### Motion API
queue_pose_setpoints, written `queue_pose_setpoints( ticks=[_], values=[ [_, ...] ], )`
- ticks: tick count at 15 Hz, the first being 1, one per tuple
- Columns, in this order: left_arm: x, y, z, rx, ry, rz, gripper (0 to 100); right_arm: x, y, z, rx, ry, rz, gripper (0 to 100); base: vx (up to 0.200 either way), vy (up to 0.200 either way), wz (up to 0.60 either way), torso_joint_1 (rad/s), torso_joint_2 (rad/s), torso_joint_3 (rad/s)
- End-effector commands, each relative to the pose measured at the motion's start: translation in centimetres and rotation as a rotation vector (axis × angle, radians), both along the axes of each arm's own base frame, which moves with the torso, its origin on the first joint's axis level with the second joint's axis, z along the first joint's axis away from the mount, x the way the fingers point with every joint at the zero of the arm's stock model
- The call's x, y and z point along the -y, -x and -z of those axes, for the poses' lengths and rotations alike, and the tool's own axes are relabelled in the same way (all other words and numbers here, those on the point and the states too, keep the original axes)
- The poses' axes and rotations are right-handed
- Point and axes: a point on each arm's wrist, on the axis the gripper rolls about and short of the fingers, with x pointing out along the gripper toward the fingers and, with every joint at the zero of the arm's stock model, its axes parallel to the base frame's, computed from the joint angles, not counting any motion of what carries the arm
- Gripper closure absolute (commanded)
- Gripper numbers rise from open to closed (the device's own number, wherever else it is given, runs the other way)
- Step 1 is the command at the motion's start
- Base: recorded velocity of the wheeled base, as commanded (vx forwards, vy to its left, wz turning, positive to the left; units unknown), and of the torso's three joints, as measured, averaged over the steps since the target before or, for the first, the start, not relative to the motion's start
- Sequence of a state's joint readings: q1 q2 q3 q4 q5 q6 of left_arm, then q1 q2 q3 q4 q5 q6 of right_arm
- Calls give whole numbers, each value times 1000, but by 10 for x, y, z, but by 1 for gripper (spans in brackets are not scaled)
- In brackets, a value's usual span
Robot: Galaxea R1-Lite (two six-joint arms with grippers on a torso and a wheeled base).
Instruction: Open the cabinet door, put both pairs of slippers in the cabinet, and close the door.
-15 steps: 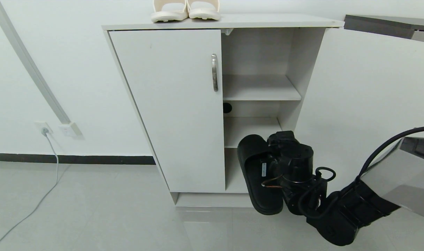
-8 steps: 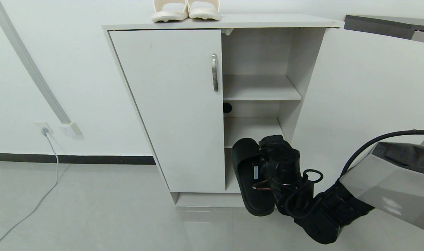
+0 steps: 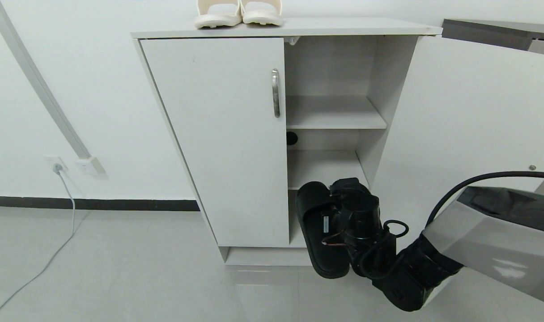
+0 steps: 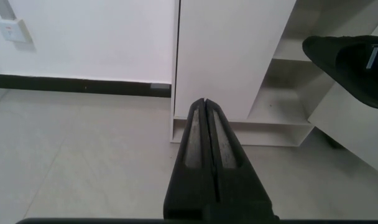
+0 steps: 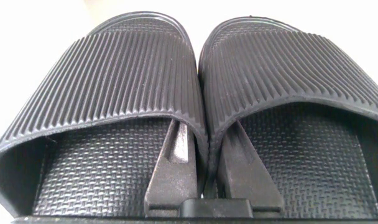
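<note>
Right gripper [image 5: 204, 149] is clamped on the black slippers [image 3: 322, 228], one finger under each ribbed rubber strap, pinching the pair together. The pair is held soles down at the mouth of the cabinet [image 3: 281, 30]. Its long axis points toe-first at the bottom shelf [image 4: 279, 112] just ahead. Pebbled footbeds, smooth white laminate. Left gripper [image 4: 205, 130] is closed and empty, well back, so the right arm is nearer. Cream slippers [image 3: 238, 13] sit on top.

no legible text found. one small pale label [image 3: 325, 223] on the footbed of the black slipper [image 3: 317, 250]; its print is too small to read.
</note>
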State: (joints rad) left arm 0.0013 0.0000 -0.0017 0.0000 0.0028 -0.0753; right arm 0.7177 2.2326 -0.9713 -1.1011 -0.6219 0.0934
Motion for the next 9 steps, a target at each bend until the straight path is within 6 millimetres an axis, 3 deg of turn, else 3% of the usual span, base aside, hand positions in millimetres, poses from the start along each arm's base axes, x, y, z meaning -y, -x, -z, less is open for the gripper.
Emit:
queue_pose_setpoints(
  ticks=[1,9],
  values=[
    [0,0,0,-2,0,-1,100,-3,-4,5,9,-5,0,100,0,0,0,0,0,0],
    [0,0,0,0,0,-1,100,-8,-7,-5,104,-29,4,100,0,0,0,0,1,-152]
  ],
)
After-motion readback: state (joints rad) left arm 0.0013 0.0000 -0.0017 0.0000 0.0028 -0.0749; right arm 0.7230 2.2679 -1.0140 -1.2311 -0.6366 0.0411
